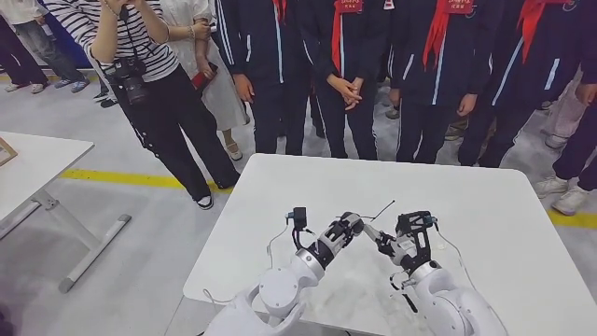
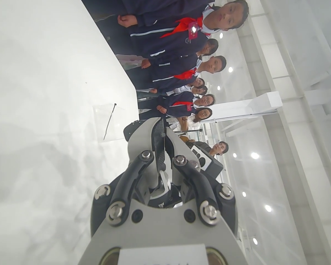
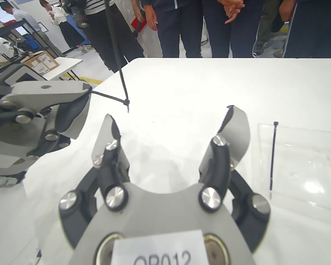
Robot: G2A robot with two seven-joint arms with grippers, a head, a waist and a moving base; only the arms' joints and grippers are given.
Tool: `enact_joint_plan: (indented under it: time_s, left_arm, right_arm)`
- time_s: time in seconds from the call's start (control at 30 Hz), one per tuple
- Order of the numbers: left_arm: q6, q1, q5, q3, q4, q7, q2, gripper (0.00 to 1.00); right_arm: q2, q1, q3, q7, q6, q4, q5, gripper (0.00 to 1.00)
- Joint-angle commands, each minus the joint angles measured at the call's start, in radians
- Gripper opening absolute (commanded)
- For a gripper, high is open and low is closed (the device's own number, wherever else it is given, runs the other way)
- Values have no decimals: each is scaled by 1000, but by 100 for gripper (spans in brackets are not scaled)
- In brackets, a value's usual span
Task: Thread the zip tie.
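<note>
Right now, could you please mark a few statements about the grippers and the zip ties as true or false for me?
1. The right gripper is open and holds nothing. True.
2. The left gripper is open. False: it is shut on a black zip tie.
3. A second zip tie lies in a clear tray on the table. True.
4. The second zip tie is white. False: it is black, like the held one.
</note>
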Motion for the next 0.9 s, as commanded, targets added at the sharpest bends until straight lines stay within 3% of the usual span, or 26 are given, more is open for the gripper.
enact_joint_plan:
  time_s: [0.0,0.17,0.3,0.47,0.6,0.63,0.67,0.83,0.87]
  left_arm:
    - [0,-2,2,1,2,-1,-1,0]
    - [0,-7,4,6,10,-1,-3,0]
    - [0,-9,7,9,16,-1,-5,0]
    - [-2,-10,9,9,19,2,-6,0]
    - [-5,-10,10,8,20,5,-7,0]
    - [-5,-10,11,8,21,4,-7,0]
    - [-4,-10,12,8,22,4,-8,0]
    - [-5,-9,13,9,24,-2,-9,0]
    - [-5,-9,13,9,25,-2,-9,0]
  right_arm:
    - [1,1,1,7,-20,0,19,25]
    - [3,6,4,18,-51,3,41,32]
    - [3,6,3,9,-47,3,38,27]
    - [4,10,-6,13,-52,1,33,29]
    - [5,11,-9,17,-52,1,29,20]
    - [5,11,-10,14,-52,1,29,23]
    - [5,10,-10,12,-54,1,29,18]
    - [6,9,-12,7,-53,1,27,24]
    - [6,10,-13,8,-54,1,27,21]
